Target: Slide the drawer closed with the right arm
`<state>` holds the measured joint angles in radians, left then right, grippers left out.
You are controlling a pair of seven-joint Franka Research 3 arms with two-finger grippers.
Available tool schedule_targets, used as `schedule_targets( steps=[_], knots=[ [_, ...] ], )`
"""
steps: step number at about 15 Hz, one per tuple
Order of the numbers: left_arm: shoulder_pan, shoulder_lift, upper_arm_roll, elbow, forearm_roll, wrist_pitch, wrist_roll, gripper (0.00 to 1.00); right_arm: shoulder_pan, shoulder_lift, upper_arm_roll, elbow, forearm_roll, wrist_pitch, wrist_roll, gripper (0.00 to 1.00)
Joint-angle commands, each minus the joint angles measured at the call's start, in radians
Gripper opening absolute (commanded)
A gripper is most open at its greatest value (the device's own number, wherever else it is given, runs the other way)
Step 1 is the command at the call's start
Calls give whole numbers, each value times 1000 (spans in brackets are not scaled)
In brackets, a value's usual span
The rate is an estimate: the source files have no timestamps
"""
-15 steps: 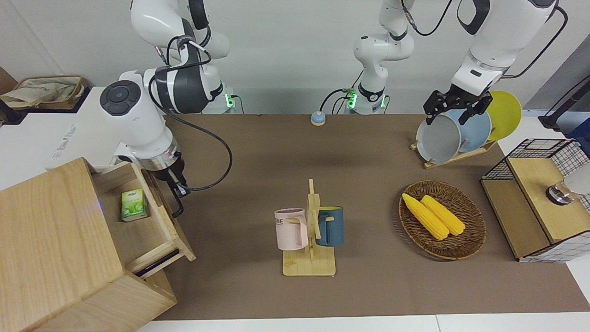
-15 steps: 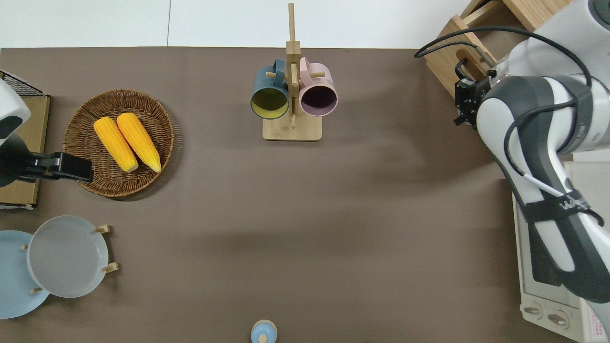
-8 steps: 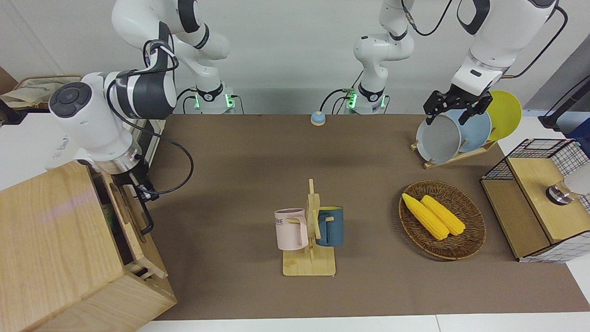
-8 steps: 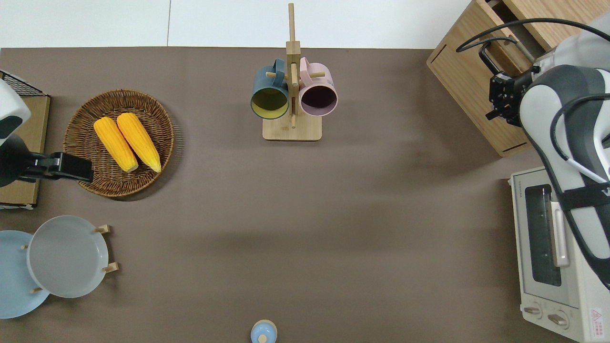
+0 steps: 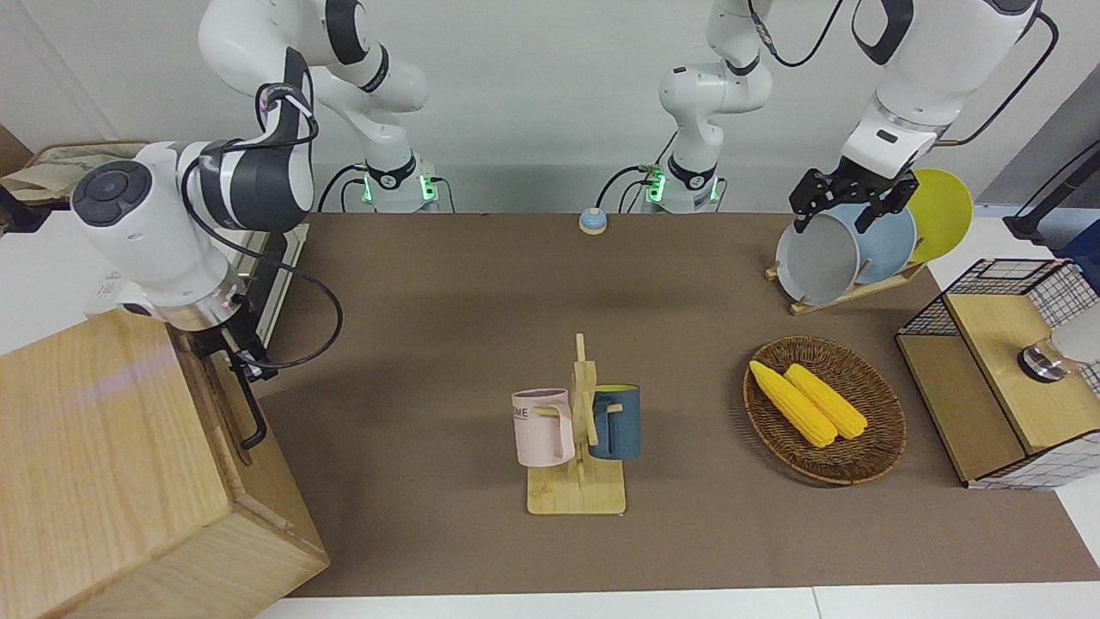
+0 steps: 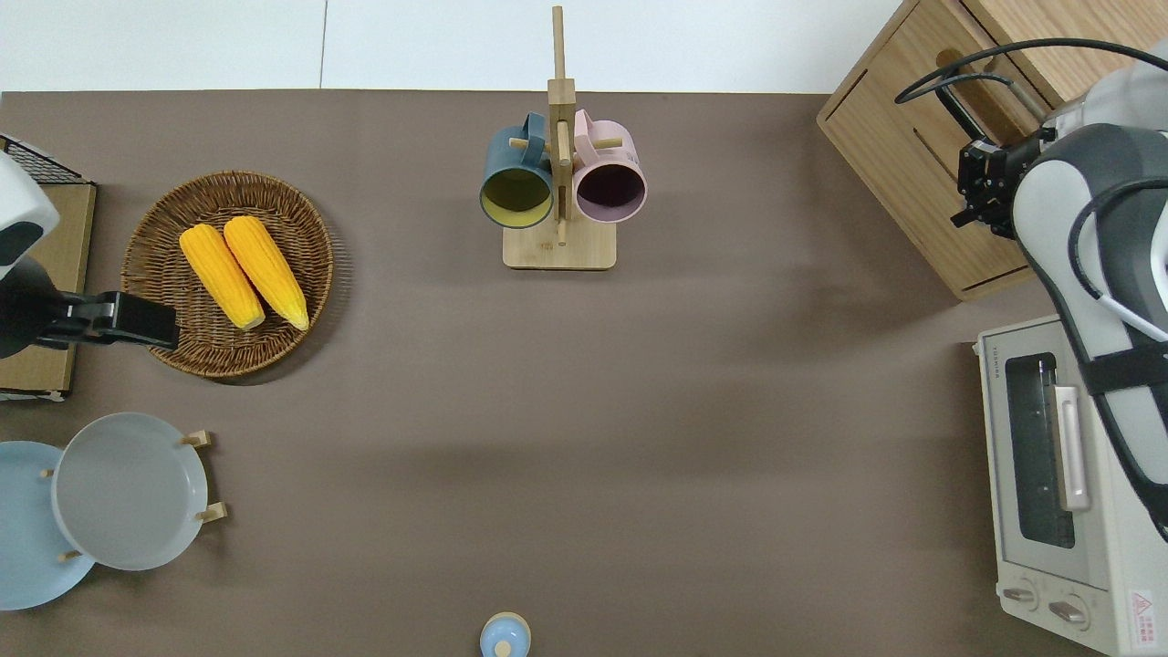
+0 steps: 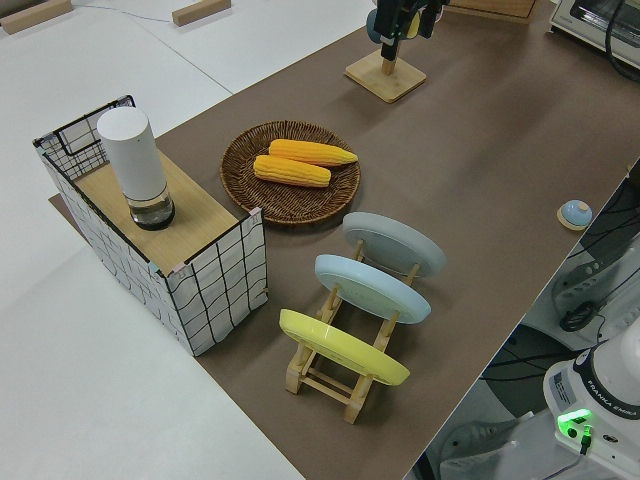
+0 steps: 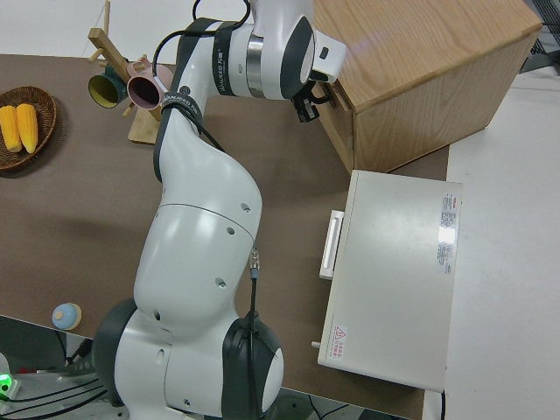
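Observation:
The pale-wood drawer [image 5: 225,404] sits pushed into the large light-wood cabinet [image 5: 94,447] at the right arm's end of the table, its front about flush with the cabinet face. Its black loop handle [image 5: 250,414] sticks out toward the table's middle. My right gripper [image 5: 234,357] is at the handle's end nearer to the robots, against the drawer front. In the overhead view the right gripper [image 6: 972,178] is beside the handle [image 6: 965,96]. The right side view shows the gripper [image 8: 308,109] at the cabinet face [image 8: 420,61]. My left arm is parked, its gripper [image 5: 846,206] open.
A white toaster oven [image 6: 1058,474] stands beside the cabinet, nearer to the robots. A mug rack [image 5: 577,438] with two mugs is mid-table. A wicker basket [image 5: 885,447] of corn, a plate rack [image 5: 851,249] and a wire-framed box [image 5: 1005,370] are toward the left arm's end.
The drawer, open a second ago with a green carton showing inside, has slid shut into the cabinet. My right gripper moved with its front toward the cabinet. The left arm has not moved.

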<state>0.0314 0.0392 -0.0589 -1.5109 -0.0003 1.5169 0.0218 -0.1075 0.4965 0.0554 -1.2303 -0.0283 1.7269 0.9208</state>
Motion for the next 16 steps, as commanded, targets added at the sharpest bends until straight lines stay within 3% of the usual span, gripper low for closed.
schedule_targets(
  steps=[1, 6, 8, 10, 16],
  knots=[
    [5, 11, -7, 26, 17, -20, 9, 993, 14, 24, 11, 31, -25, 13, -14, 0],
    [5, 11, -7, 24, 17, -20, 9, 993, 98, -2, 12, 29, -36, 2, -45, 0],
    [5, 11, -7, 26, 17, -20, 9, 993, 130, -59, 11, 20, -32, -6, -129, 0],
    [5, 11, -7, 26, 17, -20, 9, 993, 159, -123, 11, -21, -24, -21, -231, 0],
    [5, 11, -7, 26, 17, -20, 9, 993, 196, -303, 9, -112, -15, -159, -551, 0]
  ],
)
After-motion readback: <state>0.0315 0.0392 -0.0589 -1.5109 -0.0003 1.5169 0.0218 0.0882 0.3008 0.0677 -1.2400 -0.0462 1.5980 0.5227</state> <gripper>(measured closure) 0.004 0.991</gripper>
